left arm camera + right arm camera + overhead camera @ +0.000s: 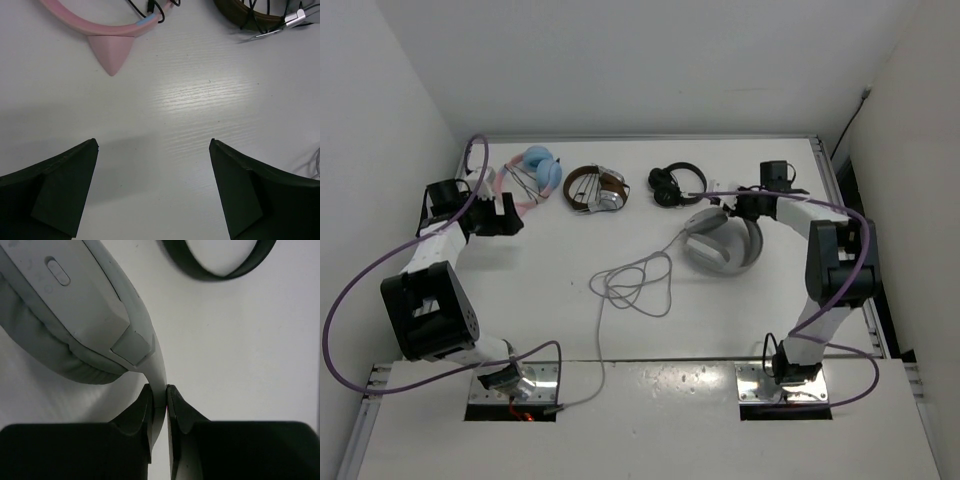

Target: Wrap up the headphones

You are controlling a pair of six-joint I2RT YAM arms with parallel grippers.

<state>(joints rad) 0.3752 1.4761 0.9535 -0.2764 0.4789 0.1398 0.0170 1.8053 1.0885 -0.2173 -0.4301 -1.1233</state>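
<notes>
The large white-grey headphones (722, 243) lie at the right of the table. Their long thin grey cable (638, 283) loops loosely to the left and runs down toward the near edge. My right gripper (728, 207) is shut on the headband (157, 371) next to an ear cup (70, 315), at the far side of the headphones. My left gripper (508, 215) is open and empty over bare table at the far left; its fingers (65, 185) frame only the white surface.
A pink-and-blue pair (532, 176) lies just beyond my left gripper; its pink band (112, 37) shows in the left wrist view. A brown-and-silver pair (596, 188) and a small black pair (674, 184) lie along the back. White walls close in both sides.
</notes>
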